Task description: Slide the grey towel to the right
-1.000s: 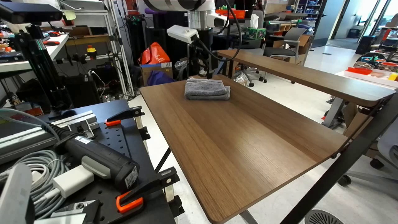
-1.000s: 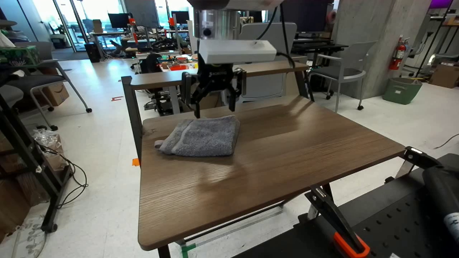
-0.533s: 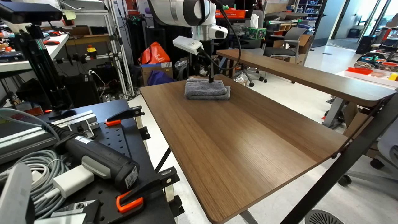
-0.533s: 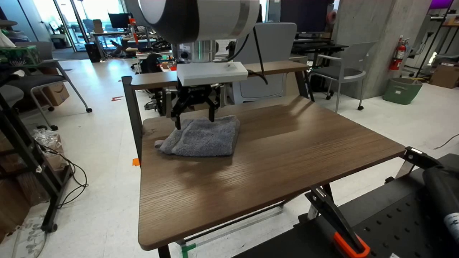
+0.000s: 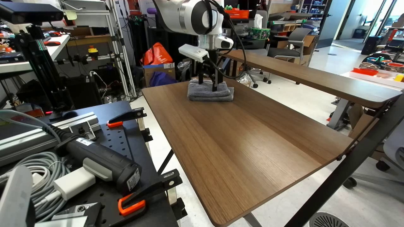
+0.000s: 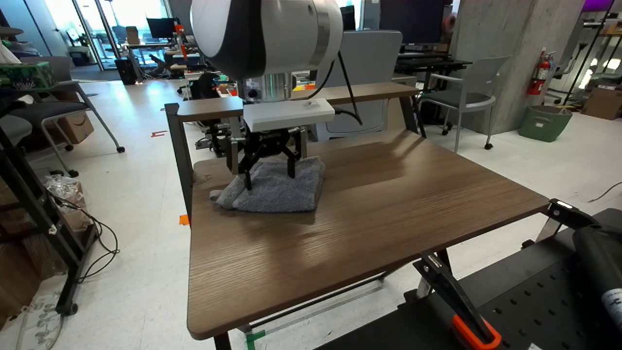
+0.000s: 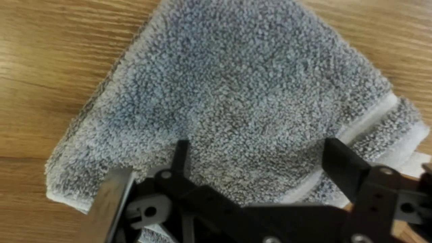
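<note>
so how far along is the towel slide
Done: the open gripper stands over the grey towel. In hand, it seems: contact, the fingertips being at its surface, though touch is unclear. Left: apparently the slide to the right; nothing is gripped between the spread fingertips.

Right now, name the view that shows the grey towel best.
The wrist view: the grey towel looms largest there, texture and pale band showing, though cropped at top and partly covered by the end effector. Both exterior views show it smaller, uncropped, partly behind the fingers.
</note>
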Controlling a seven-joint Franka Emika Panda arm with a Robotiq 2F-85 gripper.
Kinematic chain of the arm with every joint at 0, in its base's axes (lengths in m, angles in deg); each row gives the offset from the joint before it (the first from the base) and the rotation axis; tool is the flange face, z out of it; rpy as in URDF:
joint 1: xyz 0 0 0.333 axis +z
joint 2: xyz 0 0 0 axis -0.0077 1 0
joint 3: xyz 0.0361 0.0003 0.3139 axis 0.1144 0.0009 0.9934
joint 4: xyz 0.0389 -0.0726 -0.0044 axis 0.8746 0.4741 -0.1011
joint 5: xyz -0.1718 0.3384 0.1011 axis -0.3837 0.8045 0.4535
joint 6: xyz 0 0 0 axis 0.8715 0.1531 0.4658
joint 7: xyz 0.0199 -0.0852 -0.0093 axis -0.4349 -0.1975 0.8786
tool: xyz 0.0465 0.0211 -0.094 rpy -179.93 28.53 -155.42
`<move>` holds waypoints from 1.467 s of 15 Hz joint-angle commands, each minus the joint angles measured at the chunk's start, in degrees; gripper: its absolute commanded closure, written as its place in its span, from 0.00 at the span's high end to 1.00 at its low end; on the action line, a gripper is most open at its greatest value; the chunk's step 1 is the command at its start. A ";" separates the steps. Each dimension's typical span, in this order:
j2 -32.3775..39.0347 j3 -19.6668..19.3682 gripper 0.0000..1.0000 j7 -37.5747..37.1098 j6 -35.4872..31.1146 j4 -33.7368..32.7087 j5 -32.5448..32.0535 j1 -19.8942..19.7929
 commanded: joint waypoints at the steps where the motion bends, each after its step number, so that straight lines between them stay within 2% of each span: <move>1: 1.99 -0.52 1.00 1.02 3.41 -3.34 1.11 0.02; 6: 1.18 -1.39 1.00 -0.01 6.01 -2.63 1.73 -1.12; 13: -1.26 -3.86 1.00 -5.07 3.05 2.17 4.79 -3.48; 17: -4.24 -4.41 1.00 -8.54 -2.60 9.17 9.72 -6.21; 22: -10.28 -4.31 1.00 -10.70 -12.79 21.89 17.93 -11.04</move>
